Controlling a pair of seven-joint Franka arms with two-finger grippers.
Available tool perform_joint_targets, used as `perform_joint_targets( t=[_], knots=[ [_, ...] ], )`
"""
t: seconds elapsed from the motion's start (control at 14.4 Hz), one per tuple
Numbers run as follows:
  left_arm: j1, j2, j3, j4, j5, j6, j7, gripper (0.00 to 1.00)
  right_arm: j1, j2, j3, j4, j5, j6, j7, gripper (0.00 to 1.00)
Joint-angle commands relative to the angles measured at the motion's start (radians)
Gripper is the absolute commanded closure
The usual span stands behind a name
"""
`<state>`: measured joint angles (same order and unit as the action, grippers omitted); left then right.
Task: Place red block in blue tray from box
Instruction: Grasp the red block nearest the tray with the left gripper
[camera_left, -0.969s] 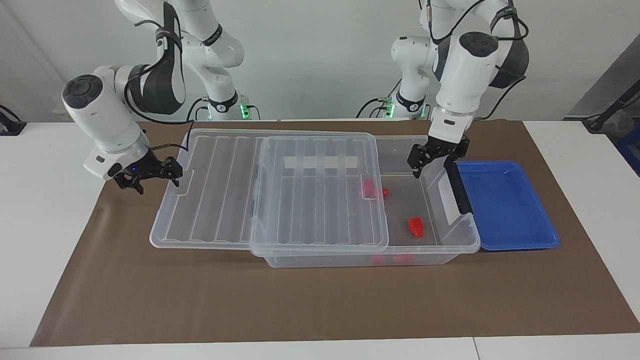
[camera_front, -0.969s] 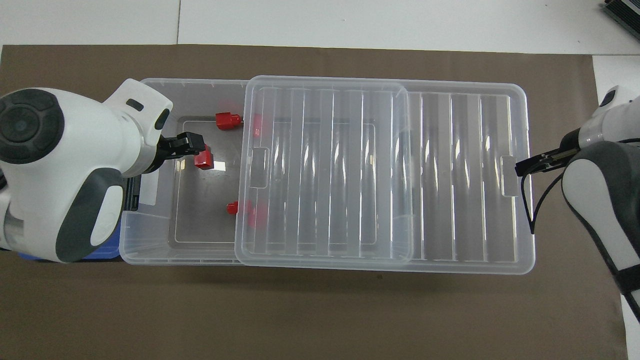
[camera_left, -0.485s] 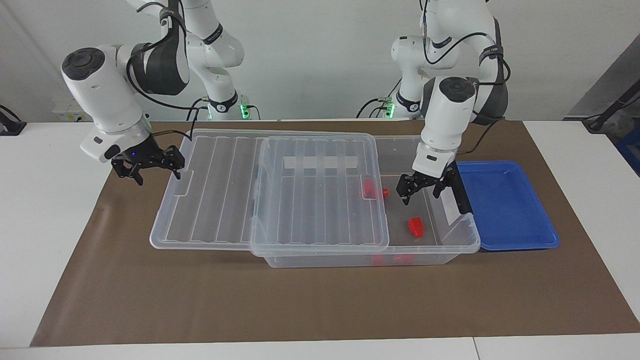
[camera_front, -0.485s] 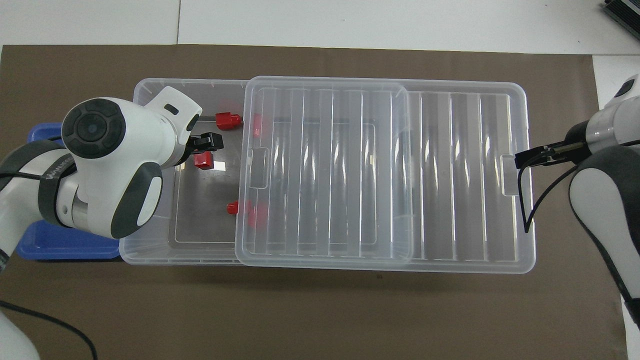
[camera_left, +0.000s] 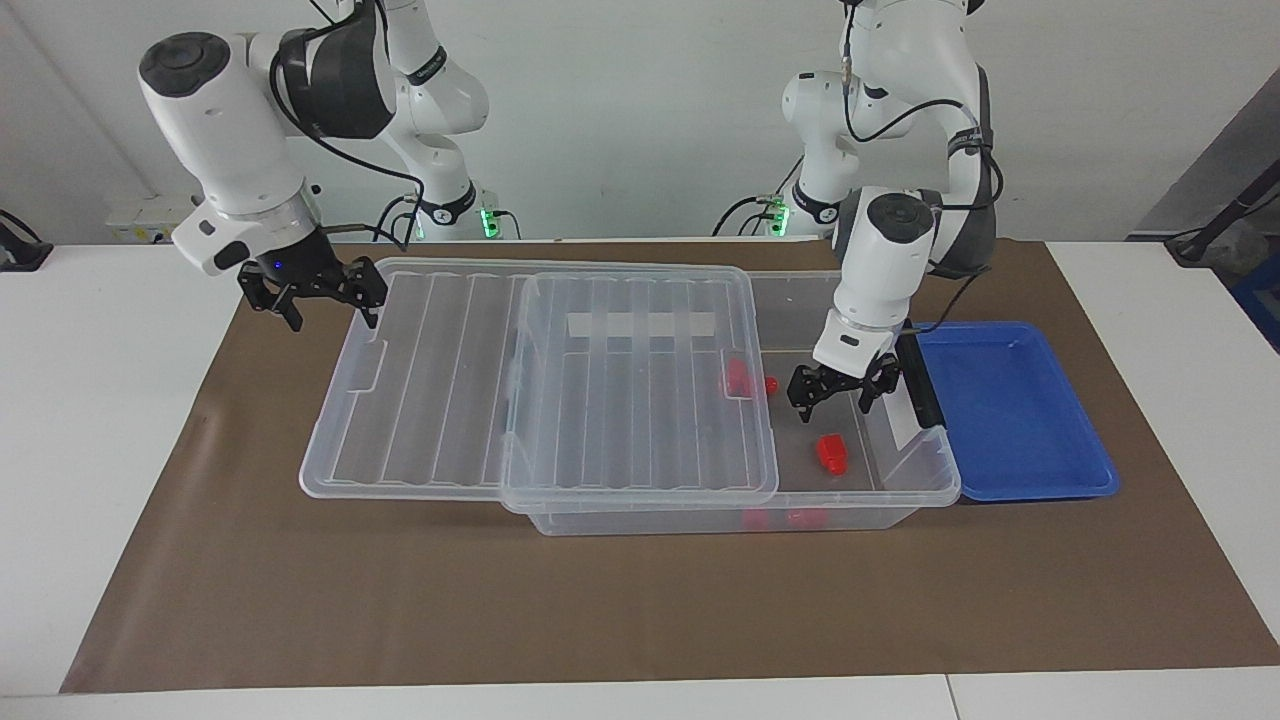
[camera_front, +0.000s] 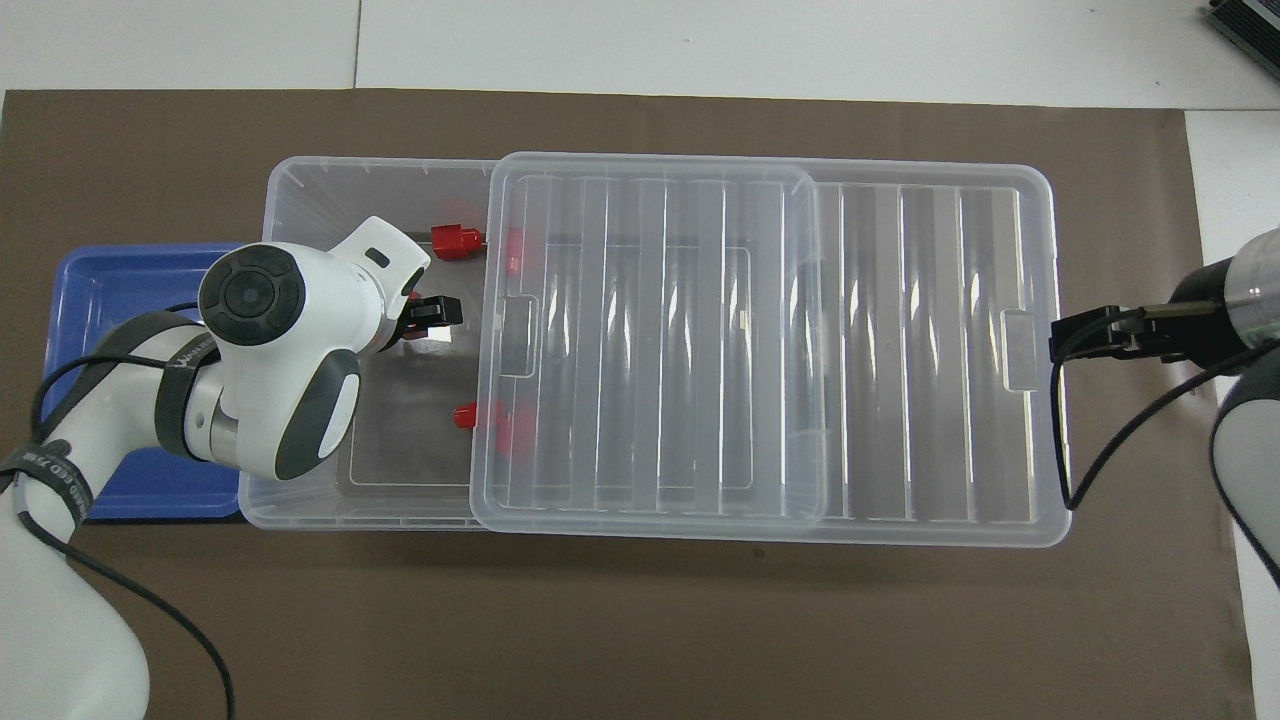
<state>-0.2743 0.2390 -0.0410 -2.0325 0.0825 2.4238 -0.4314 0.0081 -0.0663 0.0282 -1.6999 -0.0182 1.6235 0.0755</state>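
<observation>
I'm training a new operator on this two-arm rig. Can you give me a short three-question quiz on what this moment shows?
1. True or false: the left gripper already holds a red block.
2. Which does the lid leave uncovered: (a) the box end beside the blue tray, (b) the end toward the right arm, (c) neither?
3. Fill in: the right gripper is up over the ___ that is slid off the box.

Key
1. False: it is open, above the red block on the box floor.
2. (a)
3. lid; it is open and holds nothing.
</observation>
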Motion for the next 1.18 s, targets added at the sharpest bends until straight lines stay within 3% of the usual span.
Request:
perform_joint_targets(
  t=[0.0, 0.28, 0.9, 0.97, 1.11],
  knots=[
    [0.006, 0.026, 0.004, -0.012, 0.017, 0.052, 0.013, 0.0, 0.003, 0.026, 0.004, 0.078, -0.011, -0.057, 0.029, 0.0],
    [0.043, 0.046, 0.006, -0.011, 0.017, 0.08, 0.072, 0.0, 0.0, 0.068, 0.003, 0.178, -0.006, -0.125, 0.027, 0.0],
    [0.043, 0.091, 0.006, -0.009, 0.017, 0.159, 0.069, 0.0, -0.008, 0.059, -0.001, 0.154, 0.001, -0.14, 0.029, 0.0],
    [0.041, 0.091, 0.006, -0.009, 0.017, 0.158, 0.069, 0.09, -0.007, 0.057, -0.001, 0.149, 0.001, -0.14, 0.029, 0.0],
    [0.041, 0.091, 0.006, -0.009, 0.017, 0.155, 0.069, 0.42, -0.01, 0.057, -0.001, 0.149, 0.001, -0.139, 0.021, 0.0]
  ],
)
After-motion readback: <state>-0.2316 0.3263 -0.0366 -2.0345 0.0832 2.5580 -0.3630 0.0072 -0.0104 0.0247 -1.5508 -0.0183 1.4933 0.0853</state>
